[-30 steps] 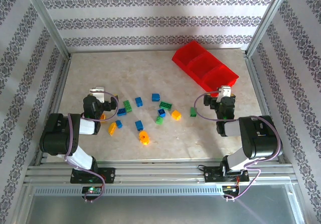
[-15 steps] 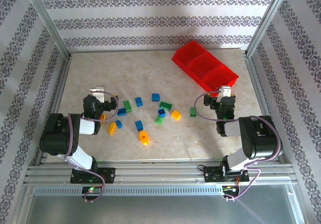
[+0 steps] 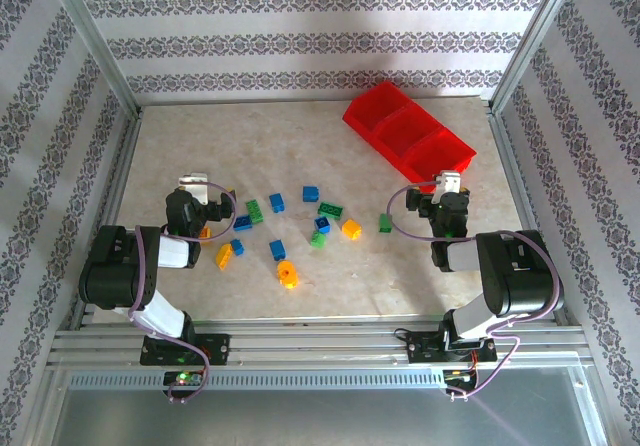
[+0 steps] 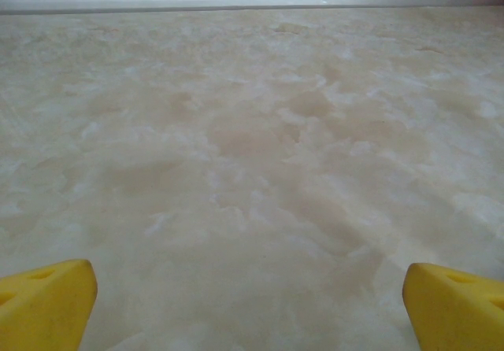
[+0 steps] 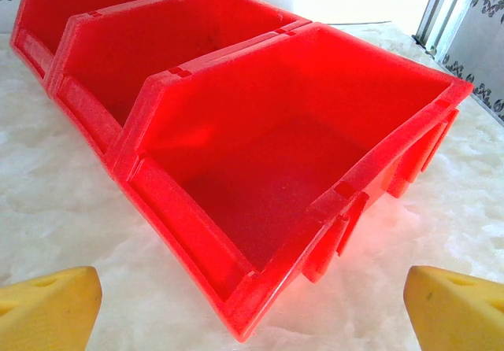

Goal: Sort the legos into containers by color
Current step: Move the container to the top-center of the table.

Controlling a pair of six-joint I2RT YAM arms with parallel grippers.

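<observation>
Nothing has moved since the earlier frames: both arms hang where they were, and no brick has shifted.

The left claw stands wide open and holds nothing. Its wrist view has the two yellow fingertips apart over bare marbled counter. The right claw is also spread wide and empty.

The legos lie loose on the counter between the two arms, in green, blue and yellow-orange. None is in the red tray yet, so the sorting looks not yet begun.

The tray sits at the far right, its long axis running on a slant from far-left to near-right. Its nearest compartment is just ahead of the right claw and looks empty, as do the two behind it.

The relation that matters is this. Each claw points away from the bricks, toward the far wall, while the bricks lie inboard and somewhat nearer the bases. A lone green brick lies near the right claw, to its left and a little back. It is well apart from the left arm, so the right arm is likely the better one for it. An orange brick lies close by the left wrist, with a blue brick just to the right of it. Either arm would probably need to turn inward and draw back before reaching down.
</observation>
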